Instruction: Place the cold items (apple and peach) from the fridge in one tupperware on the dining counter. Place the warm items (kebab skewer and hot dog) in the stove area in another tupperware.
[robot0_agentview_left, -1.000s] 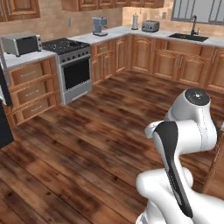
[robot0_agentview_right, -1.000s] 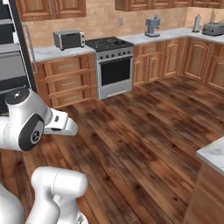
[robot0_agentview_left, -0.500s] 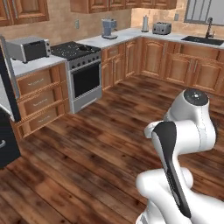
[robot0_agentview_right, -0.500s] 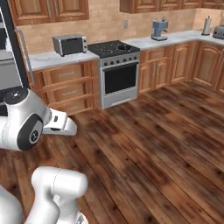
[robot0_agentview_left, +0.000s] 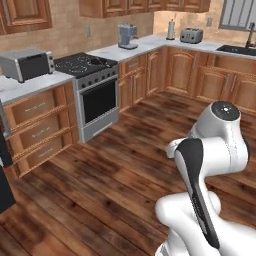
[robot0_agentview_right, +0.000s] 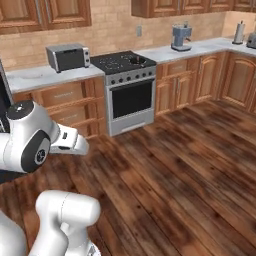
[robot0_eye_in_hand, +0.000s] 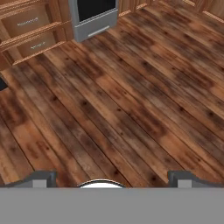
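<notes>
I am holding my claw (robot0_eye_in_hand: 112, 177) spread wide and released, nothing between its two dark fingertips (robot0_eye_in_hand: 40, 178), and it is pointing down at the bare wooden floor (robot0_eye_in_hand: 131, 100).

The stove (robot0_agentview_left: 92, 92) is standing against the far wall, its black burner top (robot0_agentview_right: 122, 61) level with the pale tabletop (robot0_agentview_right: 45, 77) on either side. Something dark is sitting on the burners, too small for me to tell what. In the hand view I am seeing the lower edge of the stove's oven door (robot0_eye_in_hand: 94, 17) at the top, with wooden drawers (robot0_eye_in_hand: 30, 33) just beside it.

A small silver toaster oven (robot0_agentview_left: 27, 64) is resting on the tabletop to the left of the stove, and a grey coffee machine (robot0_agentview_right: 180, 38) is standing on the tabletop to its right. Farther along the wall a second toaster (robot0_agentview_left: 191, 35) and a paper towel roll (robot0_agentview_left: 171, 30) are sitting near the corner. My white arm (robot0_agentview_left: 207, 170) is folding up in front of the base cameras, well apart from the stove.
</notes>
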